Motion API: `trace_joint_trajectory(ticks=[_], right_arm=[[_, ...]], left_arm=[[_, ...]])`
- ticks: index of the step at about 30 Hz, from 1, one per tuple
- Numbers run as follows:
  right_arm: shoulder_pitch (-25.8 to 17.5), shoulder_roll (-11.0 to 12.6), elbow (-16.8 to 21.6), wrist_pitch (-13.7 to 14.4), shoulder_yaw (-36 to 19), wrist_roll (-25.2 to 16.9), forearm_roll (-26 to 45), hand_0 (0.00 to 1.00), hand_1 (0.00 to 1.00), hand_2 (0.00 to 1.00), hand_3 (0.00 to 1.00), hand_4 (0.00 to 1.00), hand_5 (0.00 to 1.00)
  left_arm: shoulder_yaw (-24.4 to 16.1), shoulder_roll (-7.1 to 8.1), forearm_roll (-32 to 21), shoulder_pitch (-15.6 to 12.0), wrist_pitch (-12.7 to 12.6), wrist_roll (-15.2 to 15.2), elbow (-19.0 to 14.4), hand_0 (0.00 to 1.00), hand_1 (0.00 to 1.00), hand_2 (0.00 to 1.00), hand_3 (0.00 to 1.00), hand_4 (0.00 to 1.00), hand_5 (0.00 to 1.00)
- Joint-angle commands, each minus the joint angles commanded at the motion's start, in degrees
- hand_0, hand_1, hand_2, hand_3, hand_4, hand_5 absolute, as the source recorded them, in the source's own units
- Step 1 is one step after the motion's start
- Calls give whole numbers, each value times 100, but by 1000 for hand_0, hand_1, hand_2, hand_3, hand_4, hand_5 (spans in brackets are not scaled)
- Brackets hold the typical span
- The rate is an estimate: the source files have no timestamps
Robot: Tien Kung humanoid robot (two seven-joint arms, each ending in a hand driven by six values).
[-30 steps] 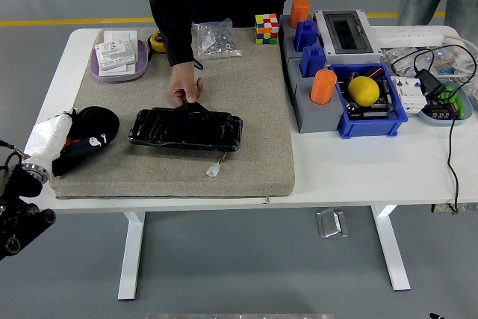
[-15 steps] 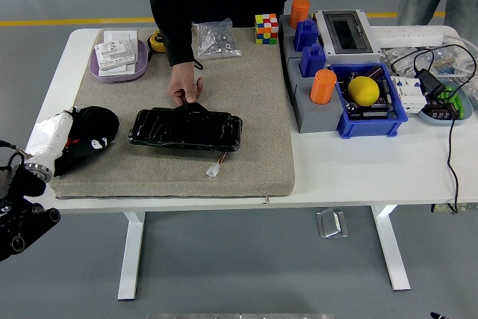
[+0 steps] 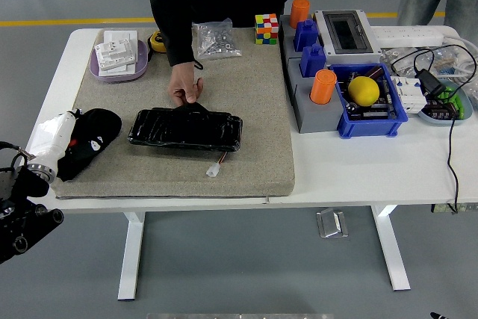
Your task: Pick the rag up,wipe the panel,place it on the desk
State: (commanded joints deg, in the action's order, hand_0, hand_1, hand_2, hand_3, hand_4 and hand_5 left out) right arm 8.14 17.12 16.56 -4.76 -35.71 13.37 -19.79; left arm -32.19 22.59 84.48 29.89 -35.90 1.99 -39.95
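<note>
The black rag (image 3: 93, 131), with a small white and red print, lies bunched at the left end of the tan mat (image 3: 254, 110). My left hand (image 3: 54, 140), white-shelled, reaches in from the lower left and is shut on the rag's left side. The glossy black panel (image 3: 187, 130) lies flat in the middle of the mat, to the right of the rag. A small white connector (image 3: 214, 170) on a short wire trails from its near edge. A person's hand (image 3: 186, 91) pinches the panel's far edge. My right hand is out of view.
A purple tray (image 3: 119, 71) with white boxes stands at the back left, beside a bag of screws (image 3: 216, 39) and a colour cube (image 3: 267, 28). To the right stand blue and orange parts, a blue bin (image 3: 373, 121) holding a yellow ball, a grey box and cables.
My left arm has shifted slightly down and to the right, moving the rag's lower left part with it. The panel and the person's hand have stayed put.
</note>
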Motion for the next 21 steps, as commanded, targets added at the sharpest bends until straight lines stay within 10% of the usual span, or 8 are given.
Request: trace_joint_trajectory(ticks=[9,21], right_arm=[[5,8,-6,-1,-9,8,1,778,670,716,638,998,561],[22,1,-6,4,-27,3,1,777,671,716,638,998,560]], left_arm=[[-78,14,131,-16,-29,-85,-42,248,130,557,515,474,173],[-614,192,490,-87,120,-239,-636,251,129,652,623,488,167]])
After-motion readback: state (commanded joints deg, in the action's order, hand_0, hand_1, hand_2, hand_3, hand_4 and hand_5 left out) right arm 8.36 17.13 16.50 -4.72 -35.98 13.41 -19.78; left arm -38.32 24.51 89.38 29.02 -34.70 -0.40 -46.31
